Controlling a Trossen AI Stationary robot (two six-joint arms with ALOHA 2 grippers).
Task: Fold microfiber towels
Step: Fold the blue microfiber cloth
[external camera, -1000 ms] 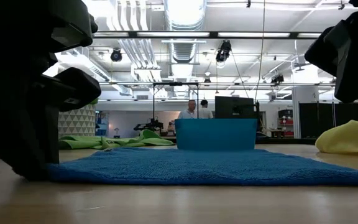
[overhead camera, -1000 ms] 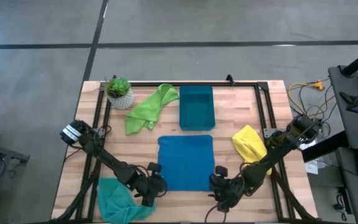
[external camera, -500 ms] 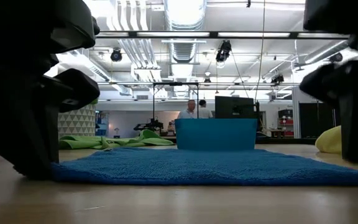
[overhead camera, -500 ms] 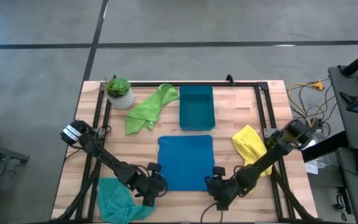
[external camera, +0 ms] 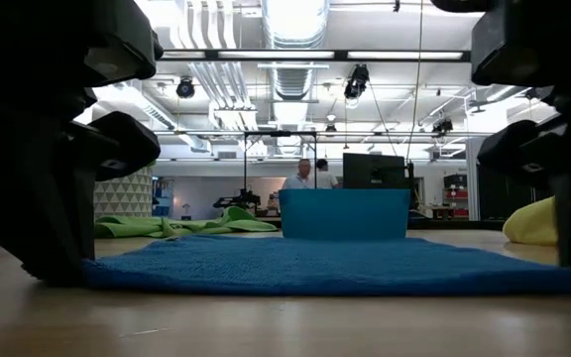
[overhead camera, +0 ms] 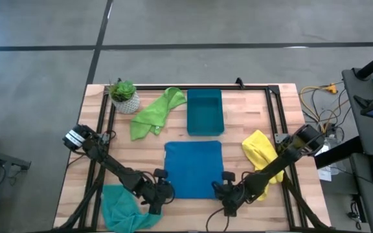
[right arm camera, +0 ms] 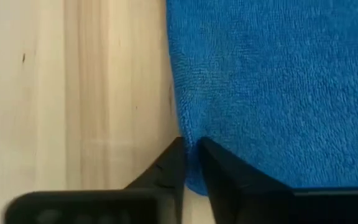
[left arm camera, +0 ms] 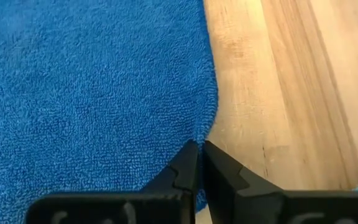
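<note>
At the near edge of the desk, the blue towel is spread flat, and both claws are placed at its two near corners. The left claw is pressed together on the near left corner of the blue towel; in the left wrist view its two fingers are seen almost touching, with the towel's edge caught between the tips. The right claw is set at the near right corner, and its fingers are brought nearly together around the edge of the blue towel, so that a thin fold of cloth is pinched between them. In the low view both claws are seen down at the desk surface, one at each end of the towel.

Behind the blue towel a teal-blue bin is standing, just beyond its far edge. The green towel is lying crumpled to the left of the bin, and a small potted plant is placed at the far left corner. The yellow towel is bunched to the right of the blue towel, beside the right arm. The teal towel is lying crumpled at the near left corner of the desk, partly under the left arm. Between the two claws only the flat blue towel is found.
</note>
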